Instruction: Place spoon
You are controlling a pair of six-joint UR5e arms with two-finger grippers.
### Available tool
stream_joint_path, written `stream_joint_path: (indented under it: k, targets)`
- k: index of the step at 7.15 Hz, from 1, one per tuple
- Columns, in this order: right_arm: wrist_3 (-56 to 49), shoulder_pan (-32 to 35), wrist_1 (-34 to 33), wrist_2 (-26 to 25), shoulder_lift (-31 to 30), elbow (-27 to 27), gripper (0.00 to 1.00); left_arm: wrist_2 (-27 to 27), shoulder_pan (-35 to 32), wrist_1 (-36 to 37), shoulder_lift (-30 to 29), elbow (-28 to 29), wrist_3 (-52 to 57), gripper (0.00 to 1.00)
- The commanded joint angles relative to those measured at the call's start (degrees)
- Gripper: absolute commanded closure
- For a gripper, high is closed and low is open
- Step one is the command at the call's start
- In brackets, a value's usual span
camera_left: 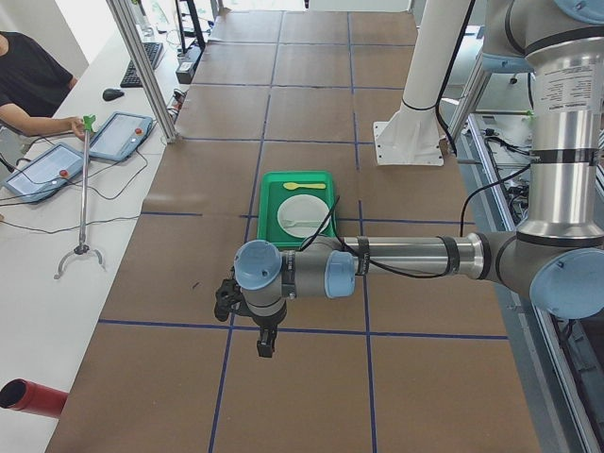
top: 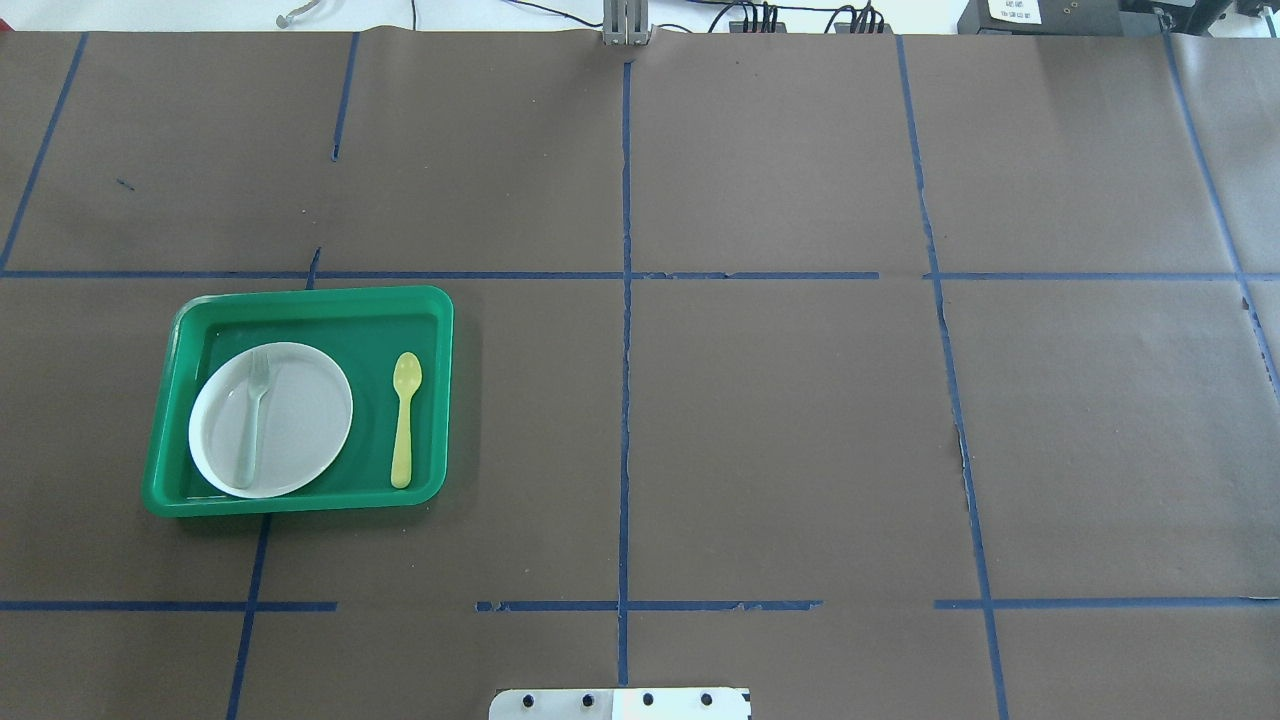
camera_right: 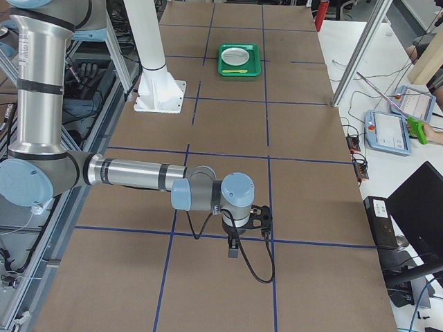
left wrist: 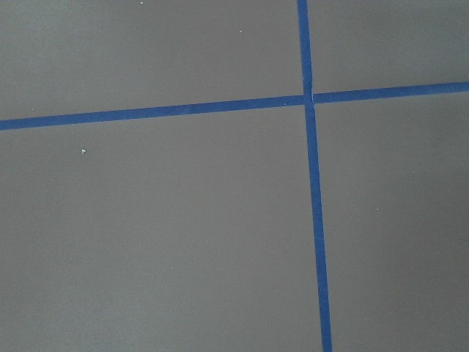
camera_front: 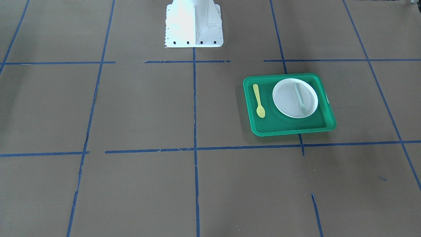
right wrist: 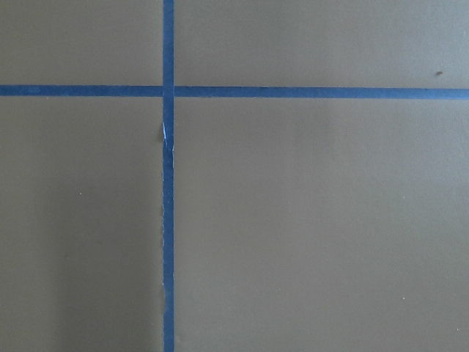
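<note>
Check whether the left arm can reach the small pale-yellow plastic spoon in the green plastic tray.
Probably yes. The spoon lies uncovered on the tray floor, apart from the round white plate bearing the grey-green fork, and in the table half where the left gripper hovers.

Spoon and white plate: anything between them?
Nothing but a bare strip of the green tray separates the spoon from the white plate, seen in the overhead view. The fork lies on the plate.

Table (top: 780,420): brown paper cover, blue tape grid (top: 626,400). Green tray (top: 320,297) flat on it, robot's left side. White base mount (top: 620,704) at robot-side edge, centre.
</note>
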Motion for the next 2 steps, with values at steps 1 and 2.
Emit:
stream_joint_path:
  k: [1,2]
  targets:
    - [0.0,0.0,0.0,0.0,0.0,0.0,0.0,0.03,0.06,-0.07,-0.18,-0.06,0.17,0.0]
    - [0.0,0.0,0.0,0.0,0.0,0.0,0.0,0.03,0.06,-0.07,-0.18,-0.15,0.17,0.0]
